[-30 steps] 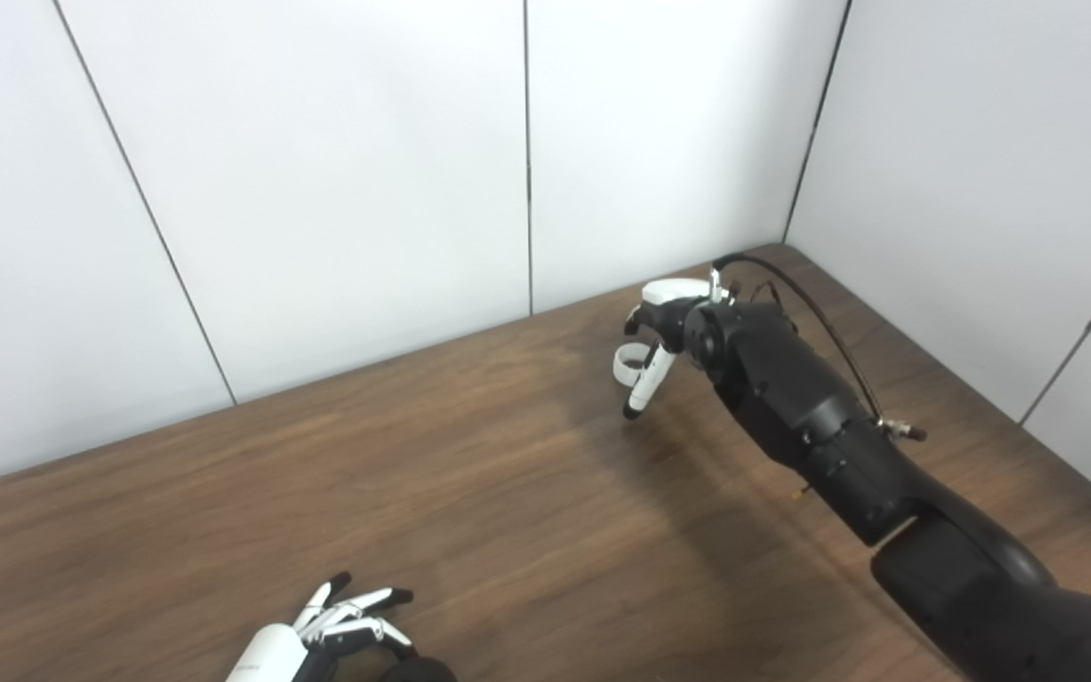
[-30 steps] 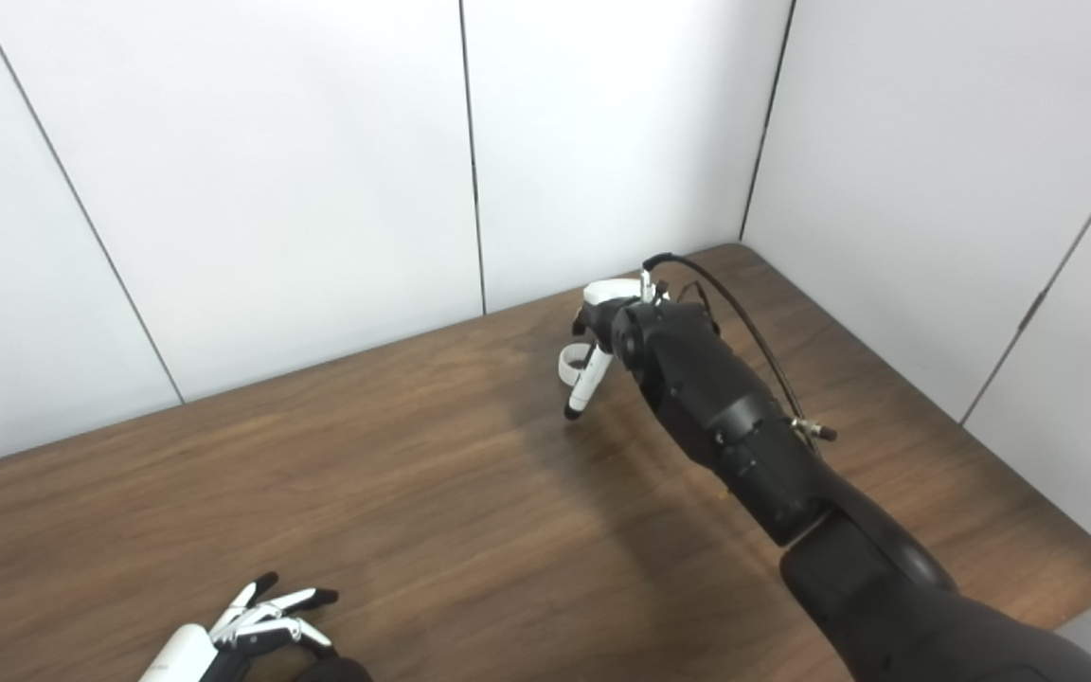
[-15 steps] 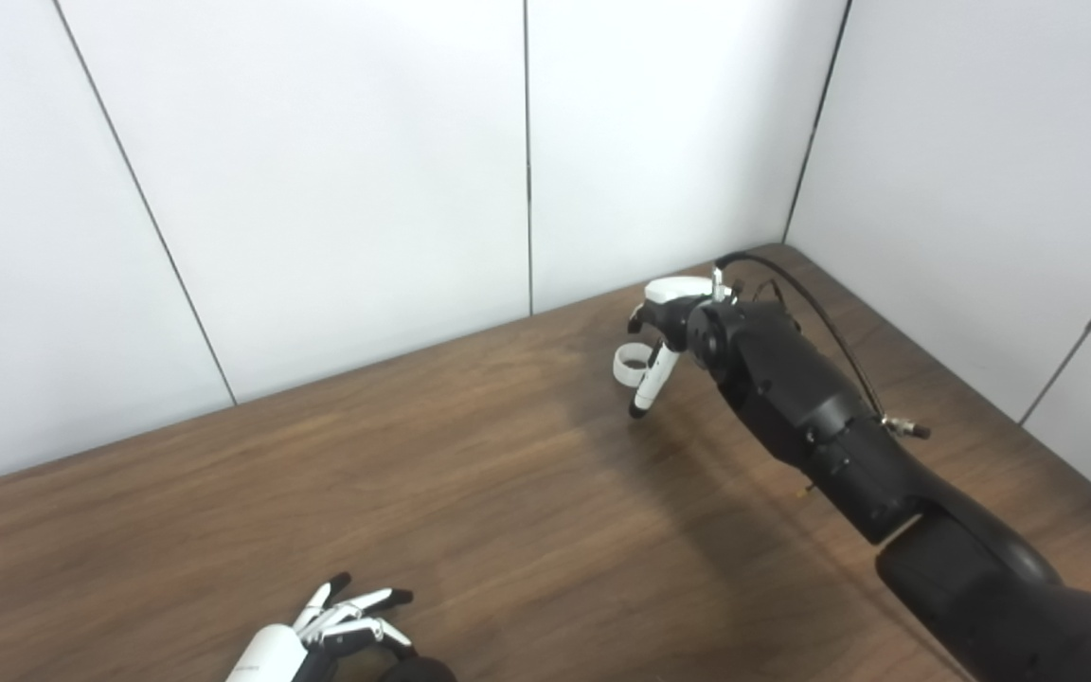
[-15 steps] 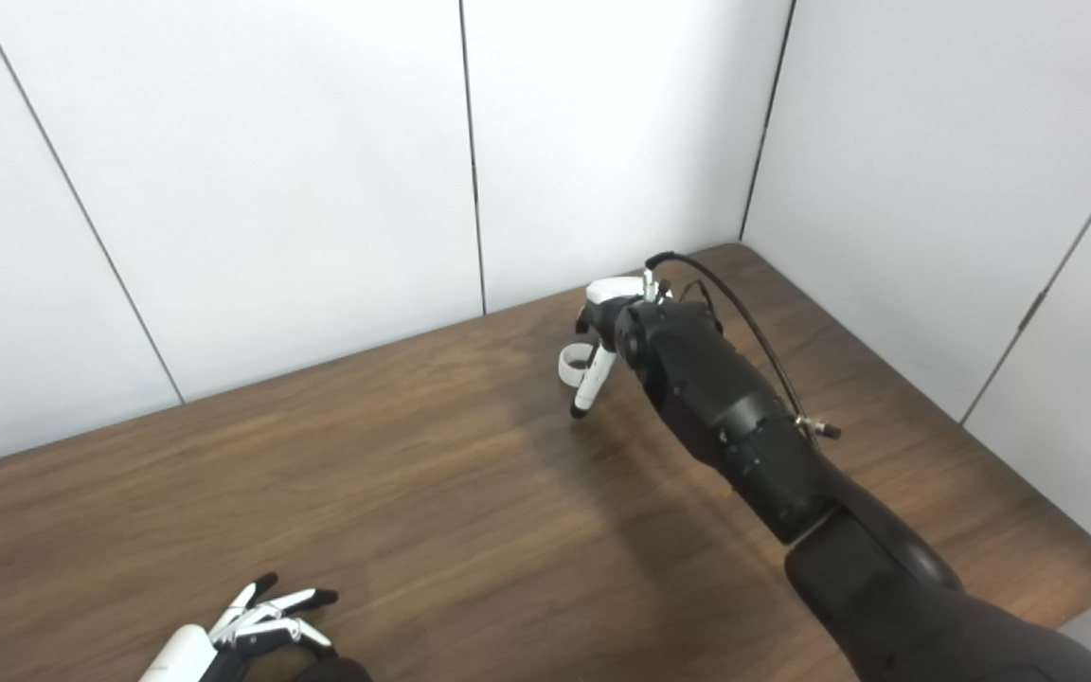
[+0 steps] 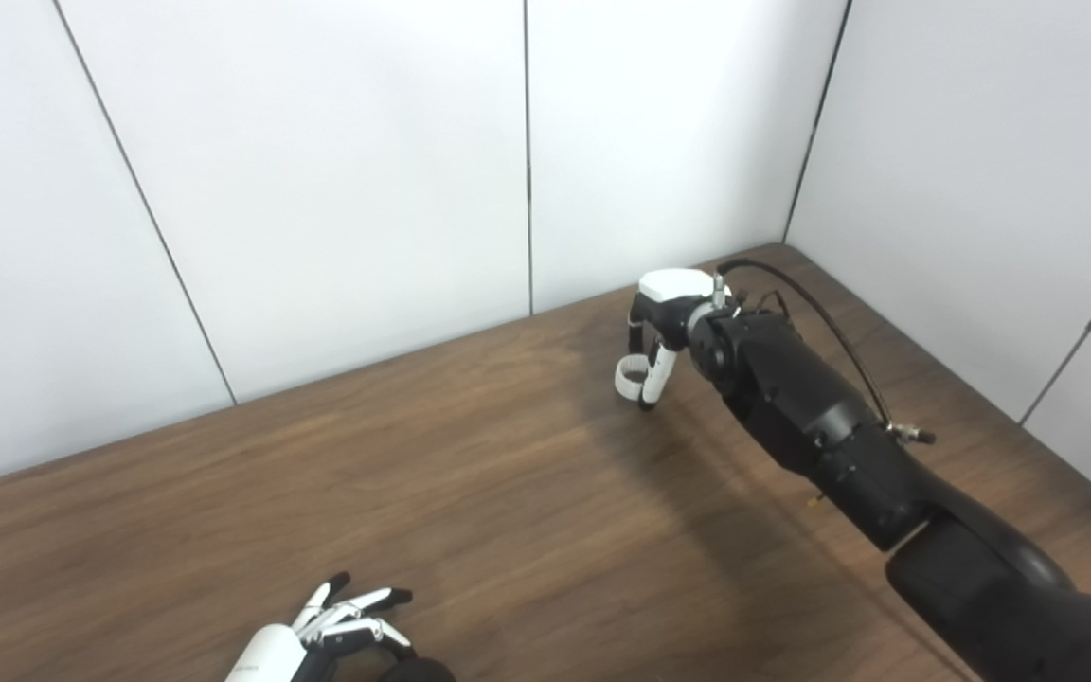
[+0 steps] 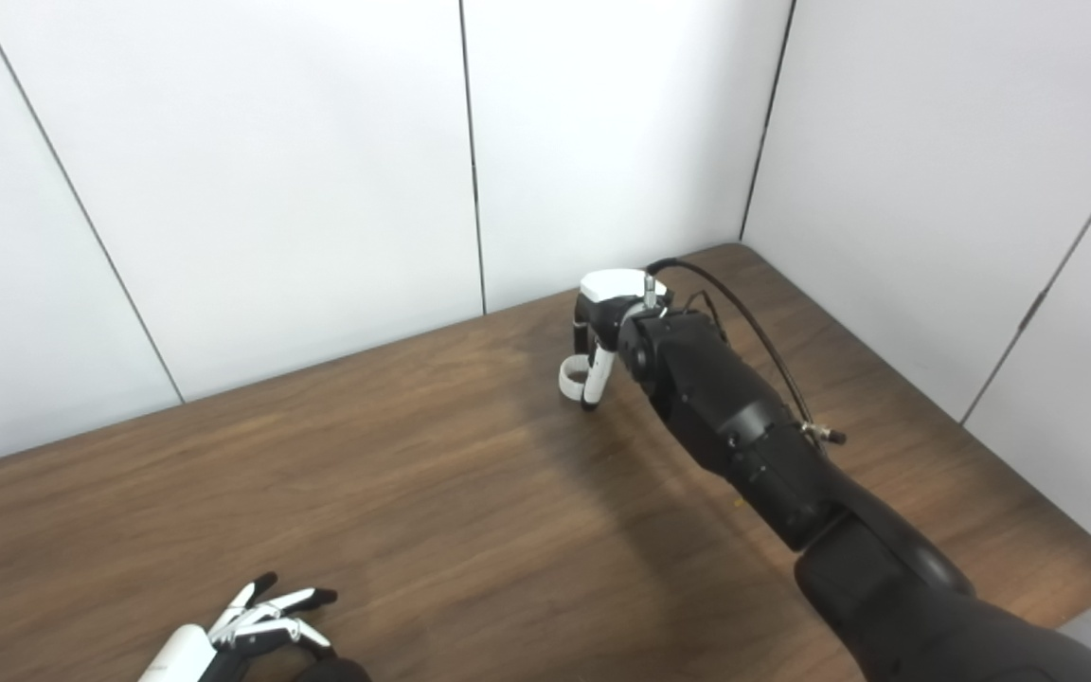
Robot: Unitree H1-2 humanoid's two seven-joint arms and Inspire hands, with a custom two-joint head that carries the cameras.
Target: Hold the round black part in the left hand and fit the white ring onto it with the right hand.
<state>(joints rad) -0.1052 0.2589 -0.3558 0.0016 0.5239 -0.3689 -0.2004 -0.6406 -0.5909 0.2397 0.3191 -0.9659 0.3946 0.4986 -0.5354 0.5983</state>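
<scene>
right hand [image 5: 661, 322]: arm stretched far, fingers curled down, pinching white ring [image 5: 630, 377] at their tips | left hand [image 5: 337, 630]: low, fingers spread over black part [image 5: 418, 671], grip unclear

Bare table [image 5: 470, 493] between robot hands

The right hand [image 5: 656, 322] has a white shell on its back and white fingers [image 5: 662, 365] tipped in black. Behind it, the forearm [image 5: 811, 417] is matte black, segmented, with a thin black cable [image 5: 825, 322] looping above it. The left hand [image 5: 318, 635] is white with black fingertips.
</scene>
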